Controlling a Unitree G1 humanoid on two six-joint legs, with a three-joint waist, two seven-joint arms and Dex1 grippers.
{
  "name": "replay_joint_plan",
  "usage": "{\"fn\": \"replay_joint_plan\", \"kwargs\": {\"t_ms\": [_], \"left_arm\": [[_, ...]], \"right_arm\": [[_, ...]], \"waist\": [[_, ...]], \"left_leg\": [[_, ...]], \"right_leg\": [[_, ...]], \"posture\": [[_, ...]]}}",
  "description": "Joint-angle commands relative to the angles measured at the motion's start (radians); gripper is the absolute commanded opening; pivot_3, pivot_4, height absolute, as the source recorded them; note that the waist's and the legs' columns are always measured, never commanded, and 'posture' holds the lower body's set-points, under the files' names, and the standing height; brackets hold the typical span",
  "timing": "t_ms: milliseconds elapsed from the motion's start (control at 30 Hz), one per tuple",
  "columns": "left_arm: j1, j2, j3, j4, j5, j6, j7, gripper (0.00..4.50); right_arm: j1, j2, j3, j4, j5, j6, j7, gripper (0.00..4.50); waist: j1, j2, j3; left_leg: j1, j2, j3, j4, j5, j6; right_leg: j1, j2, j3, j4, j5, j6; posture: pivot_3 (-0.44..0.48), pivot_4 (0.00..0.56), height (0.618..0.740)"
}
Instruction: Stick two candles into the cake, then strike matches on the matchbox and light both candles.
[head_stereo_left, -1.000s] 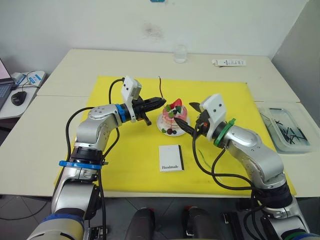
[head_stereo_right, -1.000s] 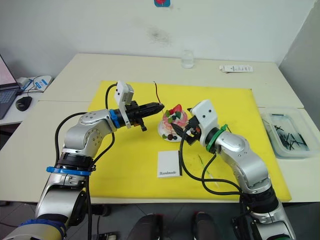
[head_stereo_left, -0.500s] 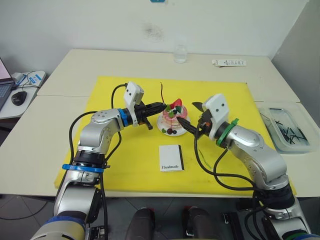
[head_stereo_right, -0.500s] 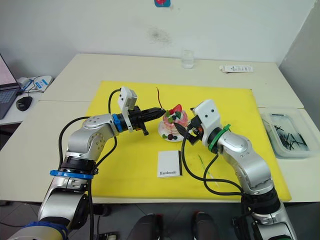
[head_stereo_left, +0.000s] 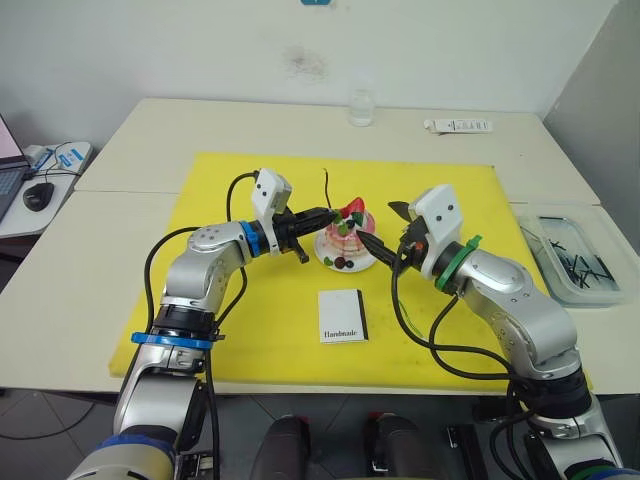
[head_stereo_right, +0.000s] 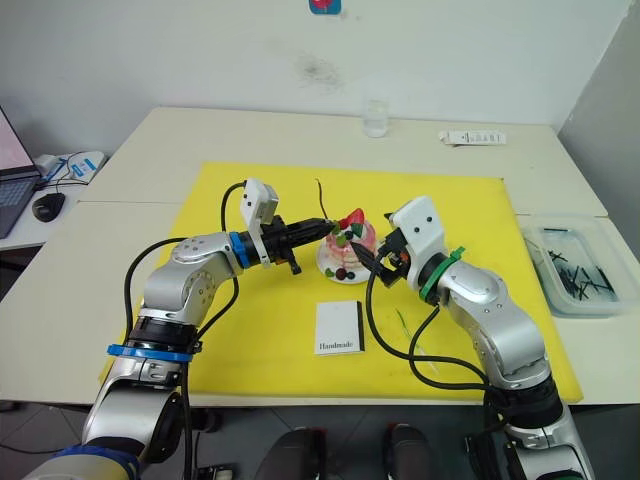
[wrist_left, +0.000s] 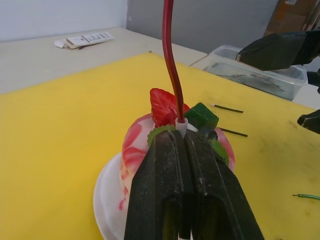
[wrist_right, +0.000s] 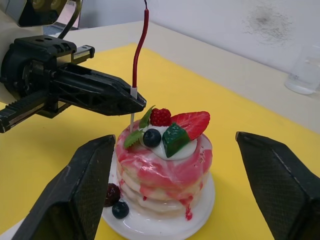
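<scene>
From the head camera, the left gripper (head_stereo_left: 322, 214) reaches in from the cake's left, its fingers pinched on the dark red candle (head_stereo_left: 325, 184), which stands upright over the near-left edge of the cake (head_stereo_left: 345, 234). No candle stands planted by itself yet, and nothing is lit. The matchbox (head_stereo_left: 342, 316) lies untouched on the yellow mat (head_stereo_left: 250, 330) in front of the cake. The green candle (head_stereo_right: 403, 322) lies on the mat near the right arm, and dark matches (head_stereo_left: 580, 262) sit in a clear tray (head_stereo_left: 600, 294) well off to the right. The right gripper (head_stereo_left: 383, 233) flanks the cake from its right, fingers spread.

The left wrist camera shows both fingers (wrist_left: 165, 190) pressed together around the red candle's pale base, right at the cake's top beside the strawberry.

The right wrist camera shows that gripper's two fingers (wrist_right: 85, 185) wide apart on either side of the cake, holding nothing; the candle's thin pin touches the cake's top, apparently just starting in. Both candles and all lighting remain to be done.
</scene>
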Motion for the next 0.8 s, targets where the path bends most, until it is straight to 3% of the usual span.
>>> {"fn": "replay_joint_plan", "kwargs": {"t_ms": [33, 800], "left_arm": [[-0.005, 0.003, 0.002, -0.009, 0.015, -0.03, -0.013, 0.0], [0.017, -0.013, -0.015, 0.048, 0.096, -0.149, -0.028, 0.0]], "right_arm": [[-0.012, -0.005, -0.026, -0.047, 0.0, -0.006, 0.0, 4.03], [-0.025, 0.0, -0.036, -0.034, -0.002, -0.01, -0.005, 4.03]], "waist": [[0.0, 0.0, 0.0], [0.0, 0.0, 0.0]], "left_leg": [[0.0, 0.0, 0.0, 0.0, 0.0, 0.0], [0.0, 0.0, 0.0, 0.001, 0.0, 0.0]], "right_leg": [[0.0, 0.0, 0.0, 0.0, 0.0, 0.0], [0.0, 0.0, 0.0, 0.001, 0.0, 0.0]], "posture": [[0.0, 0.15, 0.74], [0.0, 0.15, 0.74]]}}
